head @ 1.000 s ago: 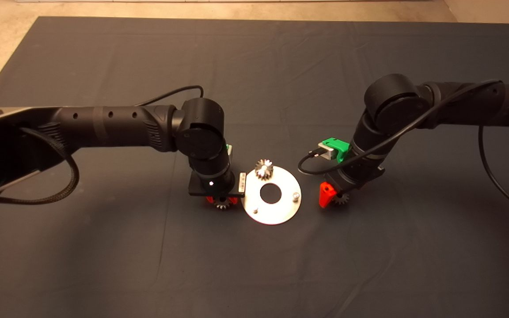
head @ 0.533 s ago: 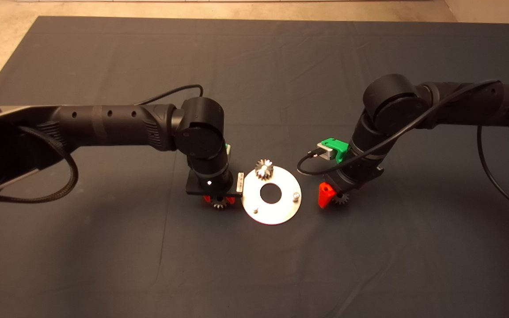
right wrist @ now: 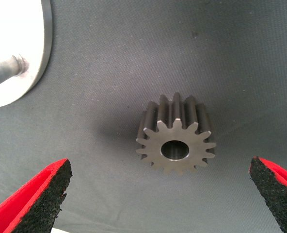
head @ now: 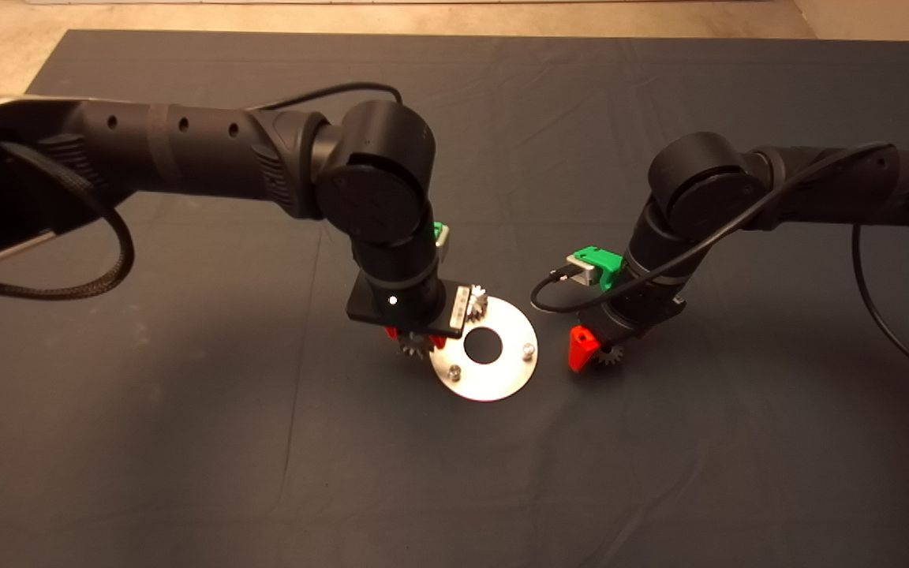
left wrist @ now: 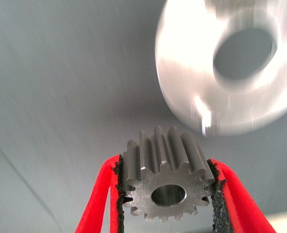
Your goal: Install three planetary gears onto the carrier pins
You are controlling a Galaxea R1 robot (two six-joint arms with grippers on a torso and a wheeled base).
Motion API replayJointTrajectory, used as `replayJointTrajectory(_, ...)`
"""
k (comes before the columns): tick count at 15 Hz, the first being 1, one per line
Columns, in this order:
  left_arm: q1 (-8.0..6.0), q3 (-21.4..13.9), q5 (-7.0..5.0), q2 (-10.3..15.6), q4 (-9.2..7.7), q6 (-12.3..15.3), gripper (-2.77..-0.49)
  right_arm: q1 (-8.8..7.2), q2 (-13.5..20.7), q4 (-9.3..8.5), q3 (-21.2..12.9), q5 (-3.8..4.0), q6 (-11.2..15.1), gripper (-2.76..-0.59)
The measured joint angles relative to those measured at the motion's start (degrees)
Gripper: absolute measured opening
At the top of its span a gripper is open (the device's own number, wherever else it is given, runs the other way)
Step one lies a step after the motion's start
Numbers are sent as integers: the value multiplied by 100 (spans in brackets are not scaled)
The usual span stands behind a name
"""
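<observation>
The dark mat (head: 186, 442) covers the worktop, with bare floor showing past its far edge. Both black arms reach in over it, the left arm (head: 210, 154) from one side and the right arm (head: 817, 177) from the other, their wrists bent down toward the middle.

Between them lies the silver disc (head: 502, 379), flat on the mat, with a large centre hole. Two bare pins stand on it: one (head: 455, 368) on the near side, toward the left arm, and one (head: 529, 348) on the side toward the right arm. A third gear (head: 478, 300) sits on the disc's far edge, partly hidden behind the left wrist; the pin under it cannot be seen.

The left end effector (left wrist: 167, 204) hangs over the disc's rim nearest its arm, clamped on a gear (left wrist: 165, 182) whose teeth press into the black pads on both sides. In the left wrist view the gear is clear of the mat, its hole facing the camera, and the disc shows beyond it with one pin in sight.

The right end effector (right wrist: 160, 194) is low over the mat just beside the disc, fingers (right wrist: 39, 191) spread wide. A gear (right wrist: 176, 141) lies flat on the mat between them, touching neither pad. One red finger (head: 581, 347) shows in the head view beside that gear.
</observation>
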State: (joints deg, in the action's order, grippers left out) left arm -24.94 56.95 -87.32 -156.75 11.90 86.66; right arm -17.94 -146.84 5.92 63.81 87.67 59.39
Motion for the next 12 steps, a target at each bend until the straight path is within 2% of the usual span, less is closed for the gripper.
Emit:
replayJointTrajectory(1,-2,-49,-42,-70,-79,0,-243,0,0,0,0,0,-2,-62)
replayJointTrajectory(2,-2,-59,-49,-182,-74,0,-243,-2,-18,0,2,-4,-29,-62)
replayJointTrajectory(4,-2,-86,20,-306,-82,2,-243,0,-51,0,2,-7,-90,-62)
replayJointTrajectory(6,-2,-86,22,-293,-82,31,-243,0,-49,0,13,22,-108,-62)
replayJointTrajectory(8,0,-84,-20,-243,-81,286,-243,-2,-71,0,13,15,-118,-62)
replayJointTrajectory(10,1,-84,-16,-254,-79,737,-243,-1,-94,0,13,-5,-132,-62)
replayJointTrajectory(11,0,-84,-13,-263,-77,878,-243,-1,-93,0,13,2,-132,-62)
replayJointTrajectory(12,4,-80,-11,-262,-77,895,-243,-2,-90,0,13,6,-132,-62)
